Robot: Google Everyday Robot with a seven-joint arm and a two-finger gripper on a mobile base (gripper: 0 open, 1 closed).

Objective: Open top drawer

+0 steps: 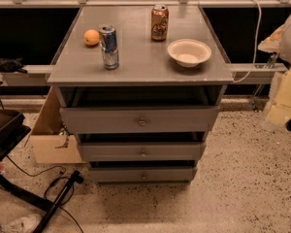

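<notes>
Orange (91, 37), silver can (108, 47), brown can (159, 23), bowl (189, 52) — cardboard box (51, 140)

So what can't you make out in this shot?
Gripper: only partly in the camera view.
Inside of the top drawer: shadowed under the tabletop.
Labels on the silver can and brown can: too blurred to read.
Gripper's pale shape, right edge: blurred and cut off.

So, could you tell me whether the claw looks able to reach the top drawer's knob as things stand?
Probably yes: the claw hangs at the right edge, off to the cabinet's side, and nothing stands in front of the top drawer or its knob, so the way looks free.
</notes>
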